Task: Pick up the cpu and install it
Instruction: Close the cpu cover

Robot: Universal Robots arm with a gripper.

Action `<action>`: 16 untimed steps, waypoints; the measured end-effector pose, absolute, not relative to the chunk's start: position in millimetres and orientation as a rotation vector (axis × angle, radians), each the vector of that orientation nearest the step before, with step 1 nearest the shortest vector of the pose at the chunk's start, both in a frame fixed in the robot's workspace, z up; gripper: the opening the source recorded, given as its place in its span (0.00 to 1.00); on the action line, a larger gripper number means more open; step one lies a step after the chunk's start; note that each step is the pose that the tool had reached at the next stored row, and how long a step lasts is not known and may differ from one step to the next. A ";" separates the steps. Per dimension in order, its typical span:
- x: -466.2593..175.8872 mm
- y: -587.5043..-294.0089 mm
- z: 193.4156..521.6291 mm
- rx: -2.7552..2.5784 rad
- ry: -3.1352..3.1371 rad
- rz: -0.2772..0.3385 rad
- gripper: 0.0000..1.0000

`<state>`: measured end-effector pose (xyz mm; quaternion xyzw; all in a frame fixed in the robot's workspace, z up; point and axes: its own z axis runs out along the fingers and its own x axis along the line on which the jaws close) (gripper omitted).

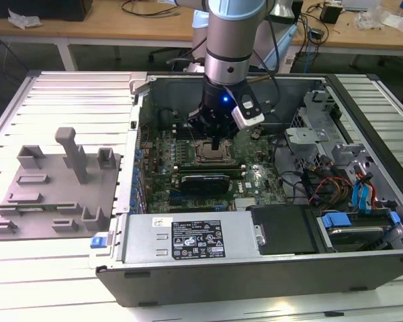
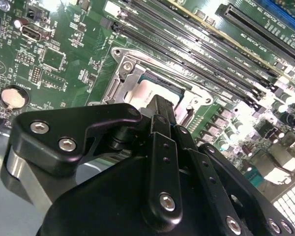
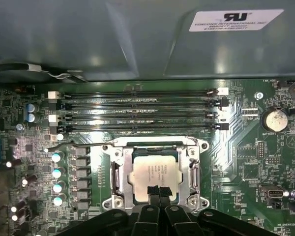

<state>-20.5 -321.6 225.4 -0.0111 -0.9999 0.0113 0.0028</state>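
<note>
In the exterior view, the gripper (image 1: pixel 218 143) is hanging inside the computer case (image 1: pixel 255 285), with the silver box (image 1: pixel 142 243) lying at its six o'clock and cables (image 1: pixel 336 188) at three o'clock. In the second wrist view, its fingers (image 2: pixel 160 113) are pinching together, empty, over the cpu (image 2: pixel 145 91). In the first wrist view, the cpu is sitting inside the socket frame (image 3: pixel 116 172). Seating seems to be in hand, calling for a flat, square fit; nothing is blocking it.

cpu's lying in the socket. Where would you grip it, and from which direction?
Probably by two opposite edges of the cpu, coming straight down: it lies flat, top plate up, inside the socket frame, which crowds its sides, so finger room looks tight. The gripper sits shut at one edge.
</note>
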 end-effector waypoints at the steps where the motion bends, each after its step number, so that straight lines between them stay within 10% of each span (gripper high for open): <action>1: -20.5 -321.6 225.2 -0.030 -3.137 0.032 0.11; 16: -26.9 -325.2 222.3 0.008 -3.164 -0.021 0.11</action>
